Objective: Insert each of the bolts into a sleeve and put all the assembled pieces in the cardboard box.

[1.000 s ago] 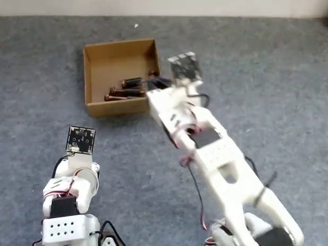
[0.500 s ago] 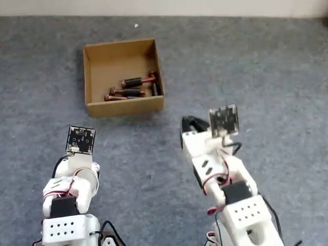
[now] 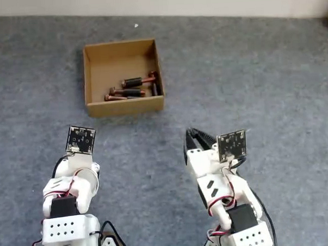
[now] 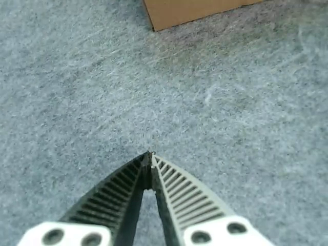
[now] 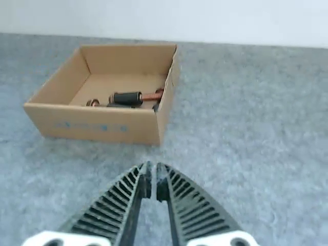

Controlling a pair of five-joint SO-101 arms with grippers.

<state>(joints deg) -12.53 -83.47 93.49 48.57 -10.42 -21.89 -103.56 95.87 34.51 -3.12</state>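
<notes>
Because each of the assembled pieces is a copper-coloured bolt seated in a dark sleeve, they are judged stiff, small, dense for their size and apt to roll. A hold across the sleeve at mid-length would be favoured, since the sleeve might slip off if only the bolt end were pinched. They are seen lying together in the cardboard box, ahead of the right gripper and well apart from it; its jaws are closed on nothing. The left gripper is likewise closed and empty over the grey carpet, with a box corner far ahead.
</notes>
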